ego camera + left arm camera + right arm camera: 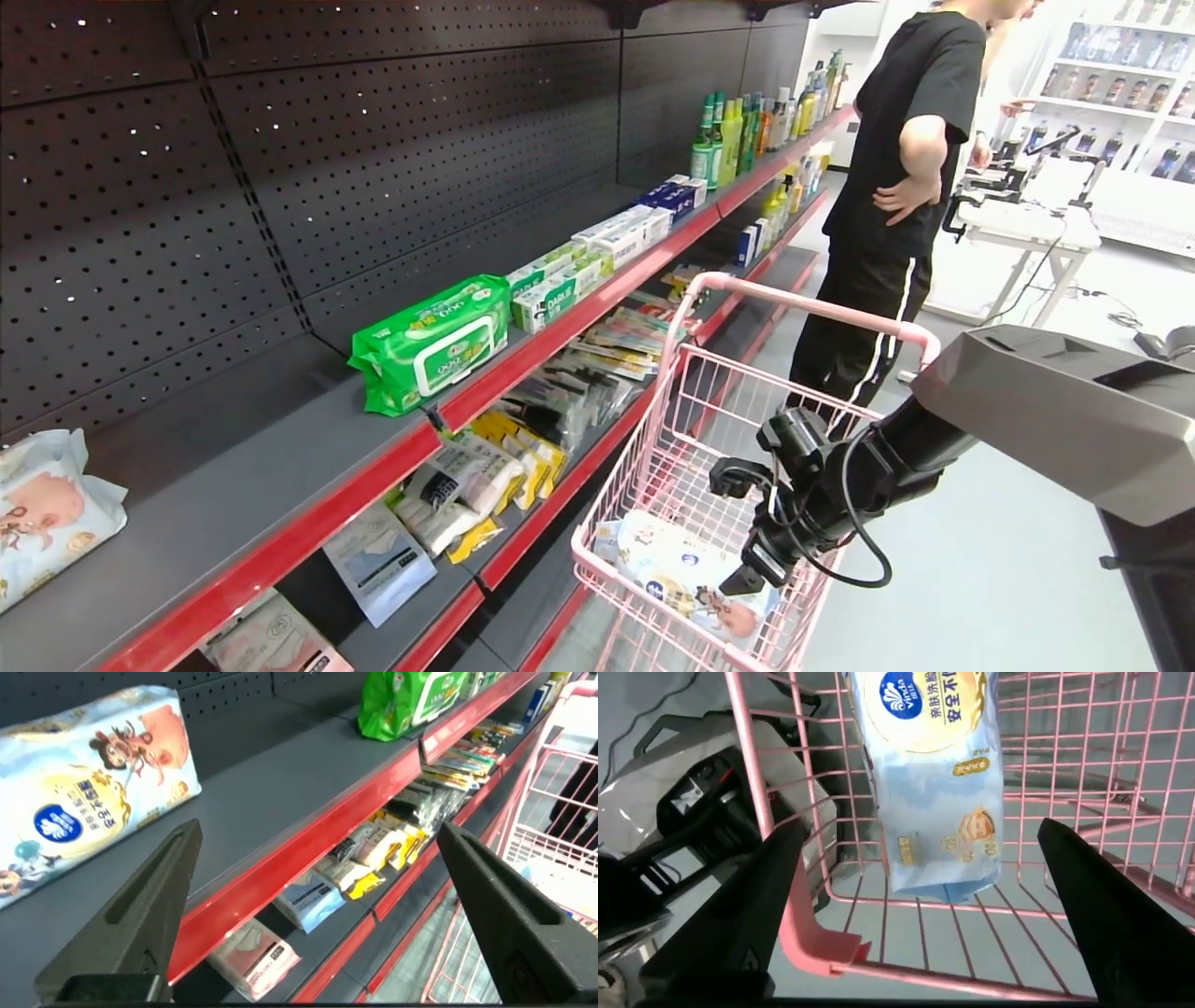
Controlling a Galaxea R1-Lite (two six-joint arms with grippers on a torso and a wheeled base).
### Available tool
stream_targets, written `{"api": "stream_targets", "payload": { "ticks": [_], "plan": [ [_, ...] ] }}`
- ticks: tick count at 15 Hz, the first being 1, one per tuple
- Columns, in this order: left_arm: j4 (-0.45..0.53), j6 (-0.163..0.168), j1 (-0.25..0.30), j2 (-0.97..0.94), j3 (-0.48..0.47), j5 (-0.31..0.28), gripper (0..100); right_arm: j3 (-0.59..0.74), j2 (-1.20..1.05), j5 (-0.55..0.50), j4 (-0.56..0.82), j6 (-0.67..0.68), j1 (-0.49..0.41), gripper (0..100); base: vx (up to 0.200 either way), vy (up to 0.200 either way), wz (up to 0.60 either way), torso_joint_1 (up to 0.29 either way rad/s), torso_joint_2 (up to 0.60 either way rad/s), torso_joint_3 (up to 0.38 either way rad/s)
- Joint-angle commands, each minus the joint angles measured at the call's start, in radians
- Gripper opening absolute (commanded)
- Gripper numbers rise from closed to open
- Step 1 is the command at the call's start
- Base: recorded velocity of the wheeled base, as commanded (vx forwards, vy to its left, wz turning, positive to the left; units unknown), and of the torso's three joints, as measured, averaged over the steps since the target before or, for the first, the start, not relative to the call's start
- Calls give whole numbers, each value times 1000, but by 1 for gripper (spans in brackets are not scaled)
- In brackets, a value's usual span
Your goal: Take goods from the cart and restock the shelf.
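Pale blue soft pack of wipes with a cartoon print (686, 579) lies in the pink wire cart (621, 453), at about 5 o'clock in the head view. It is the one item I can make out in the basket. Right hand (752, 569) hangs inside the cart just over that pack, fingers spread wide and holding nothing, so the pick-up step looks to be in hand. The next move likely calls for lowering until the fingers straddle the pack, then closing gently, since the soft wrapper will give. Left hand (318, 829) hovers by the grey top shelf with its red front edge (280, 448), at about 8 o'clock, wide open and empty, near a matching pack (89, 770) lying there. Farther along, toward 12 o'clock, the shelf carries a green wipes pack (431, 341) and white-and-green cartons (560, 285).
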Motion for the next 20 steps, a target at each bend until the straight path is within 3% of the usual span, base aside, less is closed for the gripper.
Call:
{"api": "stream_targets", "payload": {
  "ticks": [1, 20],
  "plan": [
    [-1, 0, 1, 1, 0, 0, 100, -7, 23, 7, -2, -4, -1, 100, 0, 0, 0, -144, 339, 183],
    [-1, 1, 1, 1, 0, -2, 100, 13, 26, 8, -61, -59, -20, 100, 0, 0, 0, -102, 245, 140]
  ]
}}
